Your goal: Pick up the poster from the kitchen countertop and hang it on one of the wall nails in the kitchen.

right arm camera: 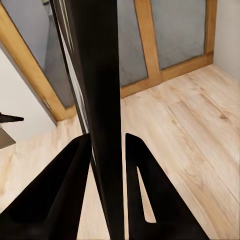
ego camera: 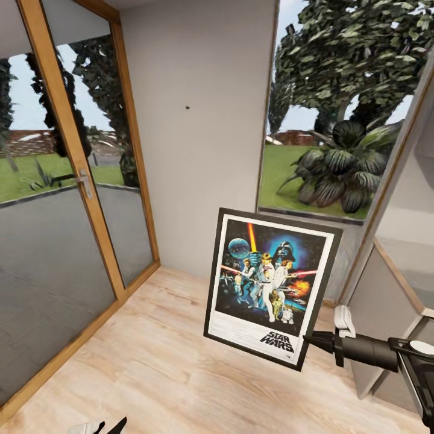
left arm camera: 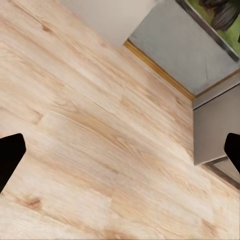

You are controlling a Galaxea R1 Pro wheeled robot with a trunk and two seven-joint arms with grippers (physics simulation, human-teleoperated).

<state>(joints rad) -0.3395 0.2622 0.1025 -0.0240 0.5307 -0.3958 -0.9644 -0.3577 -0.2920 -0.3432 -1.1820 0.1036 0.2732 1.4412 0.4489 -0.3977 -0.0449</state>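
The poster hangs in mid-air in front of the robot, upright but tilted slightly, its top edge leaning toward the right of the head view. It has a thin black frame, a white border, colourful figures on dark blue and a black "STAR WARS" title near its lower right corner. That lower right corner is held by the right tool, whose black arm reaches in from the right edge of the head view. In the right wrist view the poster appears edge-on as a dark vertical slab, with the right tool closed on it, one black finger pressed to each face.

Behind the poster stands a plain grey wall with a small dark nail high up on it, well above and to the left of the poster's top edge. To the left of the wall is a wooden-framed glass door with a metal handle; to the right is a window looking onto a tree and leafy plants. Light wooden floor lies below.

The left tool points down at the floor, its two black fingertips set wide apart with nothing between them. A grey cabinet stands at one side in that view.
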